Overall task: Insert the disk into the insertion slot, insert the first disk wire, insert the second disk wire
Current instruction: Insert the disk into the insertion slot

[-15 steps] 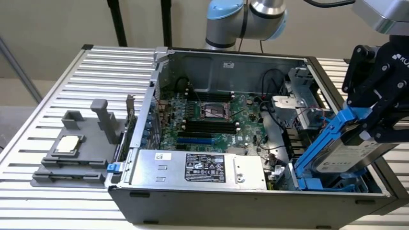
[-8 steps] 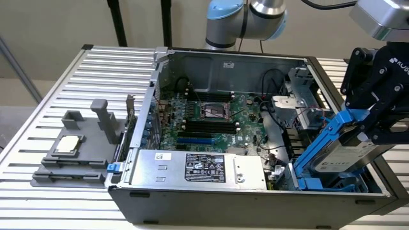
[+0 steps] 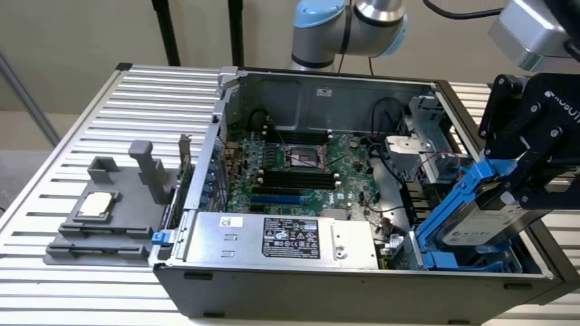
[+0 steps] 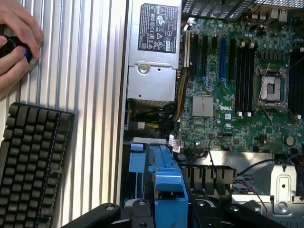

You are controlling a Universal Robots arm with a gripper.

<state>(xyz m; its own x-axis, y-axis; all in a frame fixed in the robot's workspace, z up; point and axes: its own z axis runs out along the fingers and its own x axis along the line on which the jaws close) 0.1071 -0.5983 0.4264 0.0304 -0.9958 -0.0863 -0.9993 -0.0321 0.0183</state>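
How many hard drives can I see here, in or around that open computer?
1. The disk, in its blue carrier, is gripped by the end effector and tilted at the insertion slot at the exterior view's right. Others may sit hidden inside the case.

Soft, even light falls from above in both views. The ribbed silver metal table (image 3: 81, 115) is bright, and paler still in the wrist view. The silver power-supply box with a black label (image 3: 281, 238) carries a mild sheen. The dark grey computer case (image 3: 363, 285) holds shadow along its inner walls. The flat silver-grey disk in its bright blue plastic carrier (image 3: 485, 227) looks dimmer.
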